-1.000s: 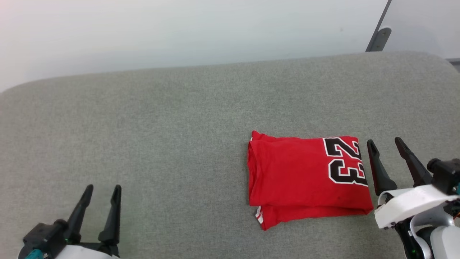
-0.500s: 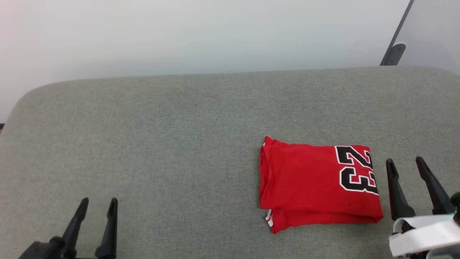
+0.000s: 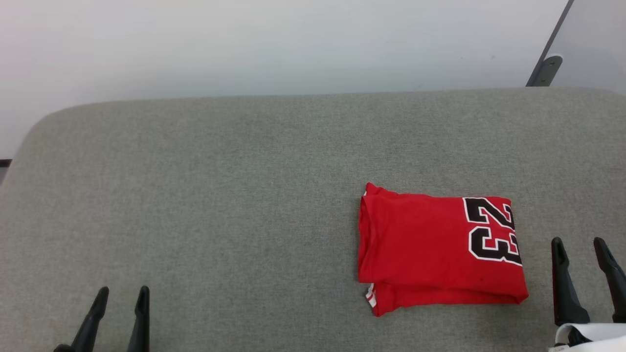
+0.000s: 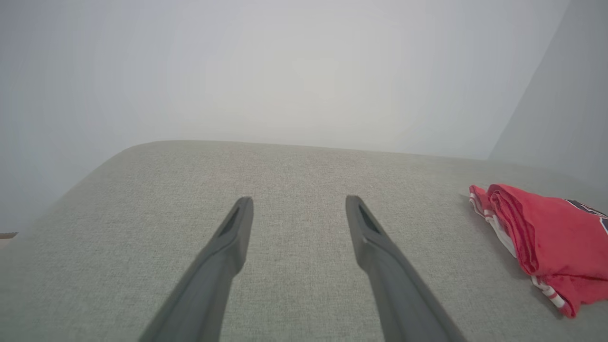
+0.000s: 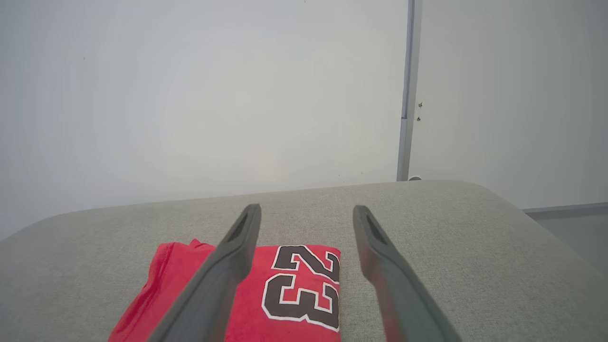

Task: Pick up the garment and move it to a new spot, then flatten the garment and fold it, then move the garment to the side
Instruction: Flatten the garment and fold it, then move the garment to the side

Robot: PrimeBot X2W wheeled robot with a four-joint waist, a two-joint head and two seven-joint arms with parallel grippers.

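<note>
The garment [image 3: 440, 252] is a red shirt folded into a compact rectangle, lying on the right half of the grey cushion [image 3: 220, 195], with a black 23 showing at its right end. Striped trim peeks out at its lower left corner. My right gripper [image 3: 579, 242] stands open just right of it, apart from the cloth. My left gripper [image 3: 122, 292] is open at the lower left, far from the shirt. The left wrist view has the garment [image 4: 541, 237] at the right edge, beyond my open left gripper [image 4: 298, 202]. In the right wrist view the garment [image 5: 294, 289] lies below my open right gripper [image 5: 306, 210].
The cushion has rounded far corners and ends against a pale wall [image 3: 293, 44]. A grey metal post [image 3: 545, 71] stands at the back right. Floor [image 5: 570, 223] lies beyond the cushion's right edge.
The head camera has shifted, so the whole scene slid right and down. Both grippers have drawn back toward the bottom edge, the right one away from the shirt. The garment lies as before.
</note>
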